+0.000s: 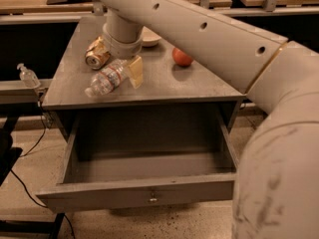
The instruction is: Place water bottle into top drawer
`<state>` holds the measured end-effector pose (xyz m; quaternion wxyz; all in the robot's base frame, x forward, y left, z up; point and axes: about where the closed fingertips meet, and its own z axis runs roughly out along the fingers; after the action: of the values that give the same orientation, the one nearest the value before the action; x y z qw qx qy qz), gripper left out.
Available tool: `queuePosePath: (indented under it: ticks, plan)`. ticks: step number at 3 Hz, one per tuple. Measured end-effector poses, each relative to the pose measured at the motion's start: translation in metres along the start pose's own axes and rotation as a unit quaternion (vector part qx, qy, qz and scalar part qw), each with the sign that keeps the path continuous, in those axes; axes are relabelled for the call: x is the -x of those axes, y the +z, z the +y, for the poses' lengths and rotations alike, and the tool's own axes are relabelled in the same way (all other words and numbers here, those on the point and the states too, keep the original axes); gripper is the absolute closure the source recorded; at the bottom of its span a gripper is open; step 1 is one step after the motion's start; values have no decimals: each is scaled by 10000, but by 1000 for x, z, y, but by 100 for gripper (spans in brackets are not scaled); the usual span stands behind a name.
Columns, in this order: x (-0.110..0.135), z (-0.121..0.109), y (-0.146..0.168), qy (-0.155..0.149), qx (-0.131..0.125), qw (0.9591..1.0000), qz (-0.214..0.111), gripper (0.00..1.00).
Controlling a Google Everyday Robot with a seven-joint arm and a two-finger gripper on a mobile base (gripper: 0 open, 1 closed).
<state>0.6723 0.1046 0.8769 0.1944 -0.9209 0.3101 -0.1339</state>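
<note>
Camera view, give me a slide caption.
Gripper beside the water bottle lying on the cabinet top, top drawer open below.

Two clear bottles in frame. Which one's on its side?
The water bottle on the cabinet top, beside the end effector; the pump-top bottle at left stands upright.
</note>
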Motion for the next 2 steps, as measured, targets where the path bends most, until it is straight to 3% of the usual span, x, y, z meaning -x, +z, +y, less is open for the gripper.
queuePosePath:
  ticks: [1,2]
  plan:
    - [-12,-8,24,4,9,10000,-51,13]
    - [-19,-14,49,31,21,9999,-101,32]
